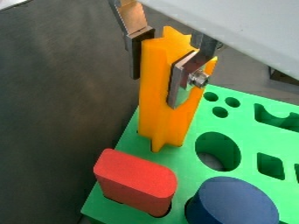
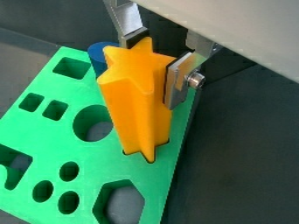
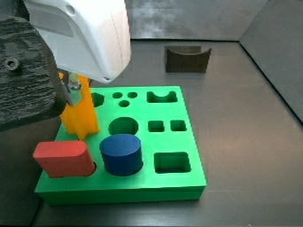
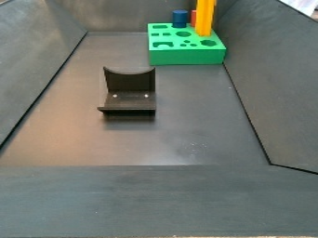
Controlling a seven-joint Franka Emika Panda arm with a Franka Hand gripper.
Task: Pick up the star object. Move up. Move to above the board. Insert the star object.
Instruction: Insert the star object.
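Observation:
The star object, a tall orange-yellow ridged prism, stands upright with its lower end inside a cut-out at the middle of one edge of the green board. It shows in both wrist views and both side views. My gripper sits around its upper part, with a silver finger and dark pad against each side, shut on it. In a side view the wrist body hides most of the fingers. The board also shows in other views.
A red rounded block and a blue cylinder stand in the board beside the star object. The dark fixture stands on the floor apart from the board. Dark walls ring the floor.

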